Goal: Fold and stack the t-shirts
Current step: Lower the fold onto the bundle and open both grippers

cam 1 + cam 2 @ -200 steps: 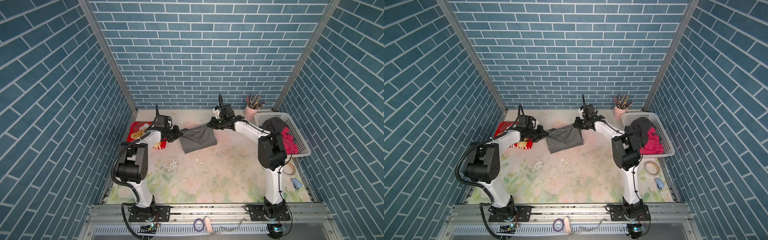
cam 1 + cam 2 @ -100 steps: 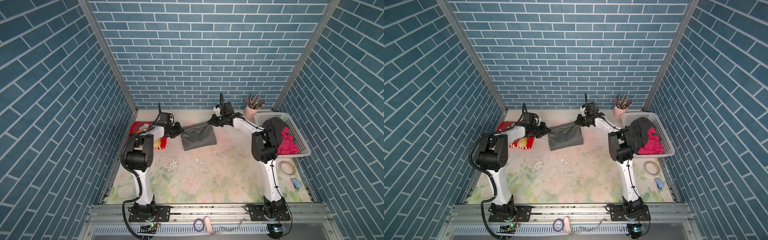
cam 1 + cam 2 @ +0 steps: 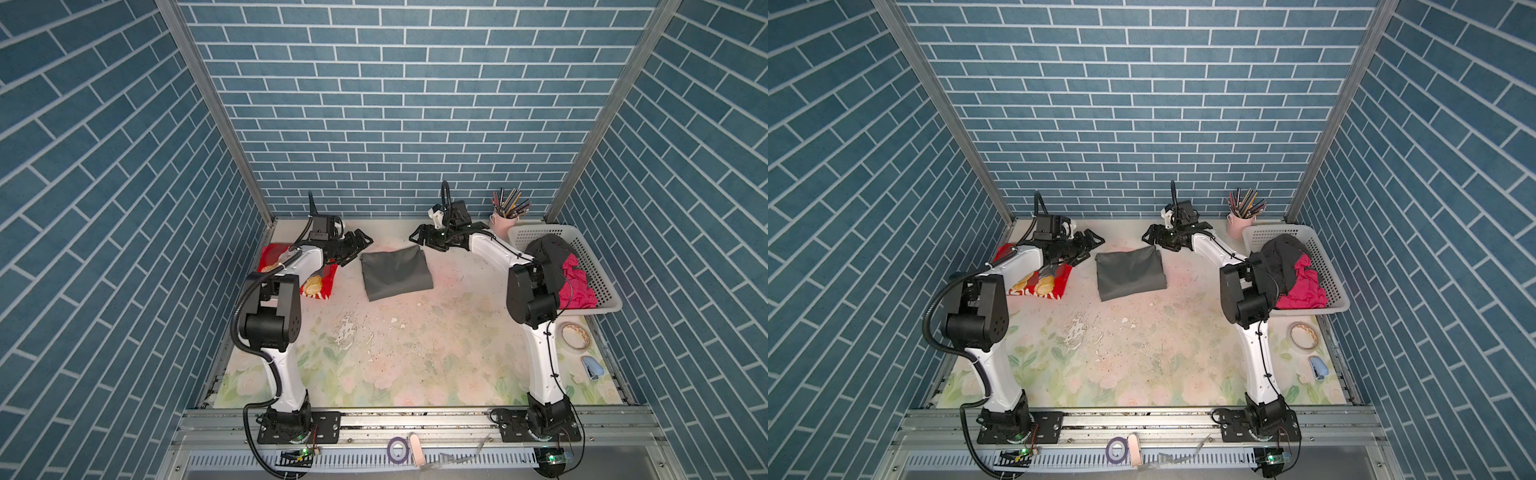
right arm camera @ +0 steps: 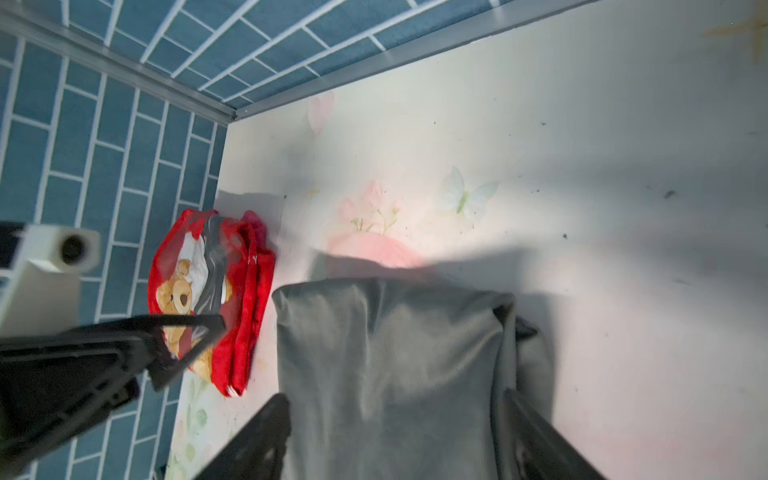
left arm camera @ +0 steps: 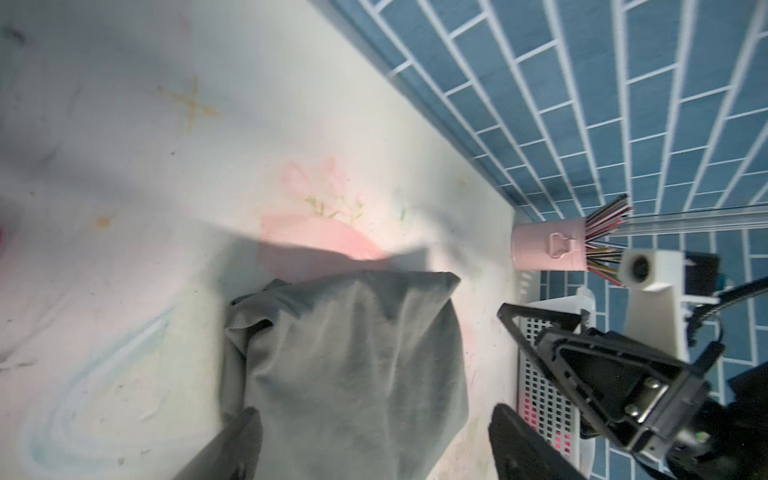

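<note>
A dark grey t-shirt (image 3: pixel 395 272) lies folded flat at the back middle of the table, seen in both top views. My left gripper (image 3: pixel 360 248) hovers open just off its far left corner, nothing between the fingers. My right gripper (image 3: pixel 422 243) is open by the far right corner. In the wrist views the grey t-shirt (image 5: pixel 345 353) (image 4: pixel 386 365) lies under the spread jaws, untouched. A folded red teddy-bear t-shirt (image 3: pixel 320 284) (image 4: pixel 245 291) lies at the left wall, partly under my left arm. A dark t-shirt (image 3: pixel 550 251) and a magenta t-shirt (image 3: pixel 575 284) lie crumpled in the basket.
The white perforated basket (image 3: pixel 600 276) stands at the right wall, with a pink cup of pencils (image 3: pixel 503 222) behind it near the back wall. A tape roll (image 3: pixel 573 336) and a small blue object (image 3: pixel 592 368) lie at the front right.
Both grippers have opened and let go of the grey t-shirt's far corners. The shirt now lies flat a little farther back, and both arms stand just off its corners.
</note>
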Controlling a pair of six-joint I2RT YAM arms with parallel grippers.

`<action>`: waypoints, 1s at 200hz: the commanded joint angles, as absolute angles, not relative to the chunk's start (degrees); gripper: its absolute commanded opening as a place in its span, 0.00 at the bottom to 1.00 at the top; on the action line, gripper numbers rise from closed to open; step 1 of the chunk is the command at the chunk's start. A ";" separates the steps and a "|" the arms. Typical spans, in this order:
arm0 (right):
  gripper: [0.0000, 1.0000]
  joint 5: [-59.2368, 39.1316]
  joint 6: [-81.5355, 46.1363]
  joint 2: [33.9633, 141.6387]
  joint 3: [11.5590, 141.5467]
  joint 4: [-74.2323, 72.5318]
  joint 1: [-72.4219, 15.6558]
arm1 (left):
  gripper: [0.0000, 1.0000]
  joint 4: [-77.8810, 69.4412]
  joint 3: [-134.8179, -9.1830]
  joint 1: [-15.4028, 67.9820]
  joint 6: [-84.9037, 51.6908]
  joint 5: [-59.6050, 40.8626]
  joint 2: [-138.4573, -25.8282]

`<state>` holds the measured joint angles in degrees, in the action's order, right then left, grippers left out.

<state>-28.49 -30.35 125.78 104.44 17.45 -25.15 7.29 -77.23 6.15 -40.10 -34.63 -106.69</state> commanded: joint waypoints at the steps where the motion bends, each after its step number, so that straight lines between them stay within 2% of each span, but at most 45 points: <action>1: 0.85 -29.01 -30.99 116.36 95.09 11.69 -25.69 | 0.88 3.21 -69.80 7.34 -41.67 -37.08 -101.24; 36: 0.88 -30.97 -36.01 109.58 79.73 1.28 -28.43 | 0.88 -14.41 -56.74 9.75 -50.91 -40.16 -98.09; 74: 0.90 -34.12 -41.83 111.17 70.47 -9.46 -30.31 | 0.88 -24.14 -53.13 13.65 -55.48 -39.70 -103.65; 93: 0.91 -33.06 -41.04 112.73 68.09 -9.54 -30.14 | 0.88 -25.07 -51.59 14.03 -55.26 -38.50 -105.69; 133: 0.91 -32.02 -40.17 112.33 60.22 -11.55 -28.59 | 0.88 -20.77 -49.46 13.00 -50.63 -36.48 -106.63; 162: 0.91 -31.13 -36.73 109.58 61.95 -7.11 -28.02 | 0.88 -12.41 -54.30 12.77 -45.12 -35.15 -103.71; 200: 0.93 -27.58 -32.64 101.95 64.60 -0.11 -28.04 | 0.88 10.52 -65.68 14.45 -30.25 -18.51 -98.50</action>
